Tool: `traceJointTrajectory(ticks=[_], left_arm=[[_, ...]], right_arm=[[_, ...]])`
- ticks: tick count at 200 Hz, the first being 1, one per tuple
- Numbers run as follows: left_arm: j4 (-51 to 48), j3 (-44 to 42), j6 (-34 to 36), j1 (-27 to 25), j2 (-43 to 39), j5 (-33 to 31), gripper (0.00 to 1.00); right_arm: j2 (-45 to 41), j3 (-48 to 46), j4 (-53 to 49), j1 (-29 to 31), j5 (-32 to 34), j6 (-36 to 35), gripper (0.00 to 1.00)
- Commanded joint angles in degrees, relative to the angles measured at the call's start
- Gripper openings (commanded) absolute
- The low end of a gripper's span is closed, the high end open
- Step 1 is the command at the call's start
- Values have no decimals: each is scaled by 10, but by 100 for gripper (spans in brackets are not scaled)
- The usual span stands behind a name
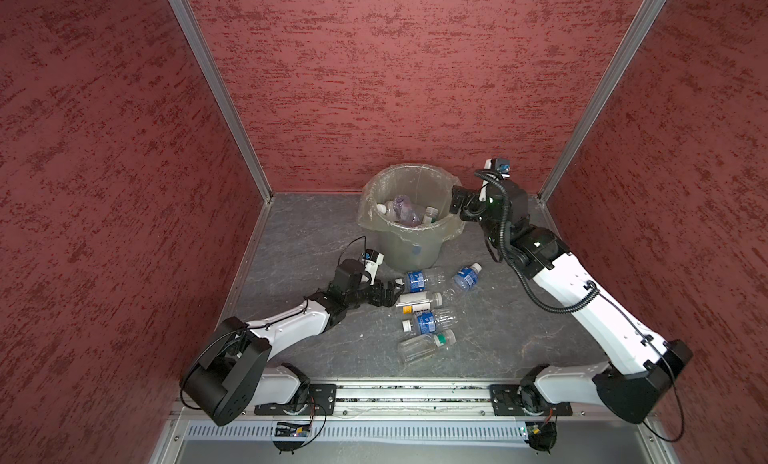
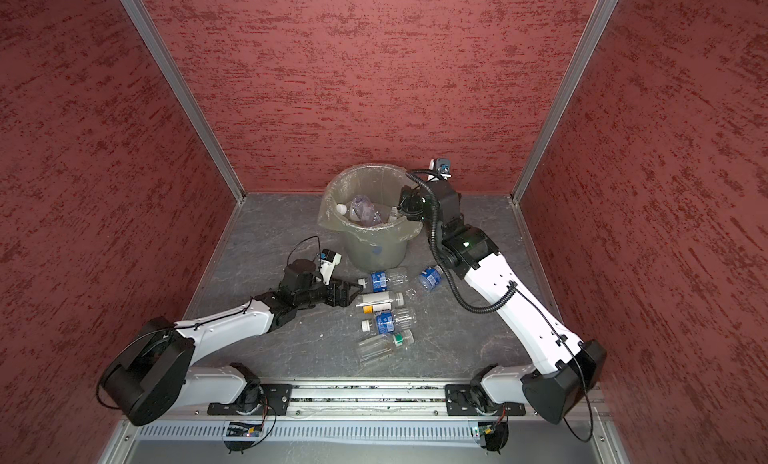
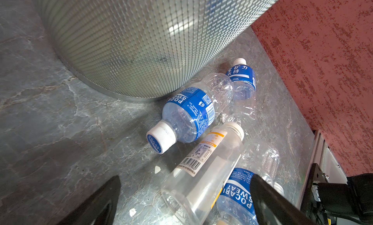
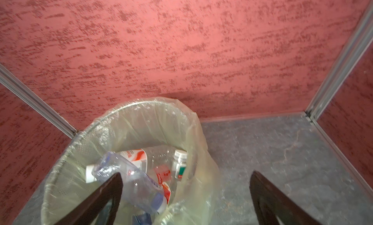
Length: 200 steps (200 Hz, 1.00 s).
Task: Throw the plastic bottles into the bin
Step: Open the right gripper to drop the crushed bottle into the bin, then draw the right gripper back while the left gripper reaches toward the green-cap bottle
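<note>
One bin (image 1: 411, 249) stands on the desk (image 1: 519, 316). Five plastic bottles lie loose on the desk, between five and six o'clock of the bin. Three are blue-labelled bottles (image 1: 417, 279), one is a white-and-yellow-labelled bottle (image 1: 417, 301), and one is a clear green-banded bottle (image 1: 419, 347). Inside the bin I count at least three binned bottles (image 4: 131, 181); anything beneath them is hidden. There are two robot arms, the left arm (image 1: 291, 320) and the right arm (image 1: 582, 299).
</note>
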Motion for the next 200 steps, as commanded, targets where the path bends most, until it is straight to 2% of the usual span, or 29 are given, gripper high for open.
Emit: traceJointTrajectory(ticks=[1, 31, 48, 78, 117, 157, 200], left_arm=[[-2, 12, 12, -3, -6, -7, 100], [-2, 12, 13, -10, -7, -6, 100], [-3, 14, 15, -15, -9, -11, 100], [-7, 13, 19, -19, -13, -17, 100], [-26, 10, 37, -39, -35, -43, 100], [-83, 14, 57, -85, -78, -98, 100], [-164, 46, 87, -164, -111, -151, 100]], right_arm=[[-28, -46, 5, -7, 8, 35, 99], [-73, -128, 17, -14, 7, 68, 99], [-96, -168, 19, -20, 13, 112, 99], [-141, -246, 51, -35, -18, 157, 99], [-116, -262, -8, -38, -13, 171, 99], [-126, -312, -6, -37, -36, 166, 98], [-130, -350, -7, -39, -62, 148, 98]])
